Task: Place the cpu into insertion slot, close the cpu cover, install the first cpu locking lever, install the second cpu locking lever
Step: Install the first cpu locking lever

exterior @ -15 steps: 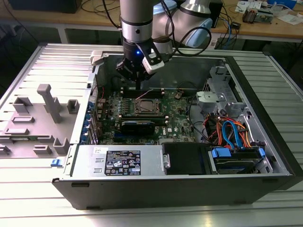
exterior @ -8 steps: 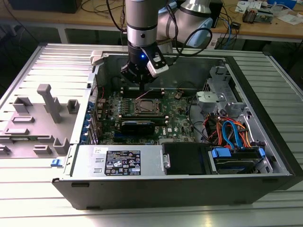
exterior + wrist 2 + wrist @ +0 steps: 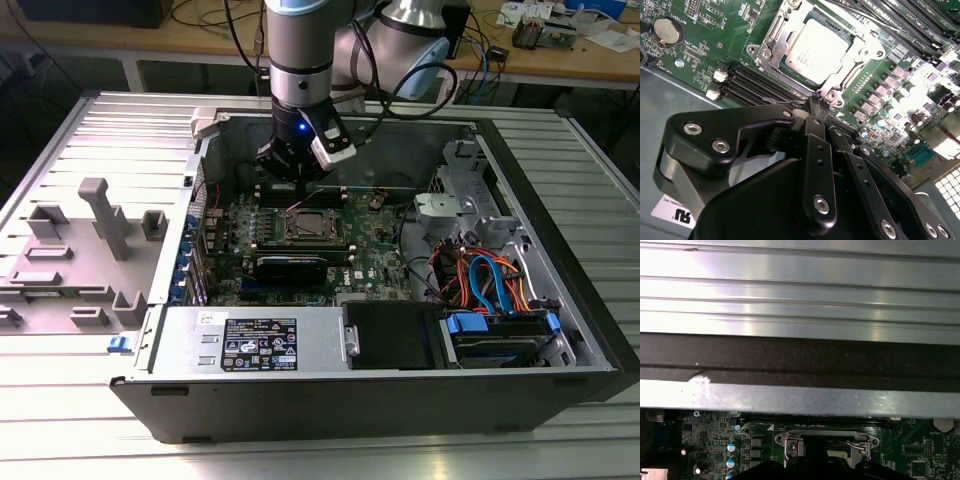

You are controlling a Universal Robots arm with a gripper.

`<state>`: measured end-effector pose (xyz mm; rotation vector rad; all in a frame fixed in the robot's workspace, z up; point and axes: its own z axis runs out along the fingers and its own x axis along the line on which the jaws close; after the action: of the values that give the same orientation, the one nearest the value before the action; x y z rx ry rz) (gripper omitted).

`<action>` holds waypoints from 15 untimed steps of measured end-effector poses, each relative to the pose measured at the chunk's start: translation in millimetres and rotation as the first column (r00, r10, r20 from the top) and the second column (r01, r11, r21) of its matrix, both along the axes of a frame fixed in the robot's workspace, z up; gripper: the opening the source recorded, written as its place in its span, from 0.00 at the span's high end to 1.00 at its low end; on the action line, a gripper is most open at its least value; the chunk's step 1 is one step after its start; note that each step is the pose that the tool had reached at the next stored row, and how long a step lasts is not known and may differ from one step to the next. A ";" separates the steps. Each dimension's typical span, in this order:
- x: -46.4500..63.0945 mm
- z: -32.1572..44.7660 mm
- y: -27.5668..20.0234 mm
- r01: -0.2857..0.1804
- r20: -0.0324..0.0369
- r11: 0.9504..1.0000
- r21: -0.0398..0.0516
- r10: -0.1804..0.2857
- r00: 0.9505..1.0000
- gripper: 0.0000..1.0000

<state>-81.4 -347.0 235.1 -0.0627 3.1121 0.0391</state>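
In the exterior view I hang over the insertion slot (image 3: 311, 226) inside the open computer case (image 3: 300, 410). The second wrist view tells more: the cpu (image 3: 812, 50) lies in the slot and the cpu cover (image 3: 771, 47) is down around it. My fingers (image 3: 816, 111) are pressed together, nothing visible between them, with the tips just beside the cover's edge.

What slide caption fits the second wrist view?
Black gripper, jaws together, beside the silver square cover frame closed over the flat grey square chip.
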 end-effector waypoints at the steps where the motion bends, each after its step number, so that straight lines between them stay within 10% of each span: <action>1: 0.0 -0.1 0.0 0.000 0.000 1.000 0.000 0.000 1.000 0.89; 15: 3.3 -3.1 0.4 0.000 0.000 1.000 0.000 0.000 1.000 0.89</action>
<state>-78.1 -346.6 232.0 -0.0628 3.1120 0.0392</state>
